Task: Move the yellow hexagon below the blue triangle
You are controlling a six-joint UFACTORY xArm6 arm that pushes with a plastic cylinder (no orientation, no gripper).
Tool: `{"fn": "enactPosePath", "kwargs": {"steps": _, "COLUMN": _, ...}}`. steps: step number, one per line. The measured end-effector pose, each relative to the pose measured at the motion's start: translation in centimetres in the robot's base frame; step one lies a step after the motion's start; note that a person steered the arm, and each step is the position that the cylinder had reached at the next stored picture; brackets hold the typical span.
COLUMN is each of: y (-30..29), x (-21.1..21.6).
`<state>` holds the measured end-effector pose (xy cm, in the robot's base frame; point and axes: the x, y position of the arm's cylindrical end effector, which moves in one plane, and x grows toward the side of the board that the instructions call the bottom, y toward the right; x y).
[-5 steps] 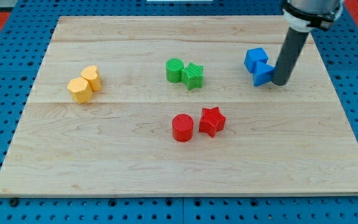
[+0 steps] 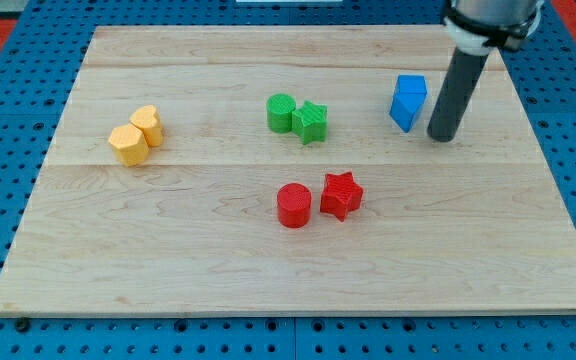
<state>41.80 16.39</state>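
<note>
The yellow hexagon (image 2: 128, 146) lies at the view's left, touching a second rounded yellow block (image 2: 148, 125) just above and right of it. At the view's upper right a blue shape (image 2: 408, 101) shows; I cannot tell whether it is one block or two pressed together, so the blue triangle cannot be picked out. My tip (image 2: 444, 137) rests on the board just right of and slightly below that blue shape, close to it, and far to the right of the yellow hexagon.
A green cylinder (image 2: 281, 112) and a green star (image 2: 310, 122) sit together at top centre. A red cylinder (image 2: 293, 205) and a red star (image 2: 341, 195) sit side by side in the middle. The wooden board (image 2: 268, 280) lies on blue pegboard.
The tip has shifted slightly left. The lower blue piece that stuck out beside the rod no longer shows apart; the blue now reads as one shape a little further left.
</note>
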Motion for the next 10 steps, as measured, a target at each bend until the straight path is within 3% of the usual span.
{"fn": "enactPosePath", "kwargs": {"steps": 1, "y": -5.2, "x": 3.6}}
{"fn": "enactPosePath", "kwargs": {"steps": 2, "y": -12.5, "x": 3.5}}
{"fn": "enactPosePath", "kwargs": {"steps": 6, "y": -20.0, "x": 1.9}}
{"fn": "enactPosePath", "kwargs": {"steps": 8, "y": -30.5, "x": 7.1}}
{"fn": "enactPosePath", "kwargs": {"steps": 9, "y": -38.6, "x": 7.2}}
{"fn": "enactPosePath", "kwargs": {"steps": 10, "y": -40.9, "x": 2.8}}
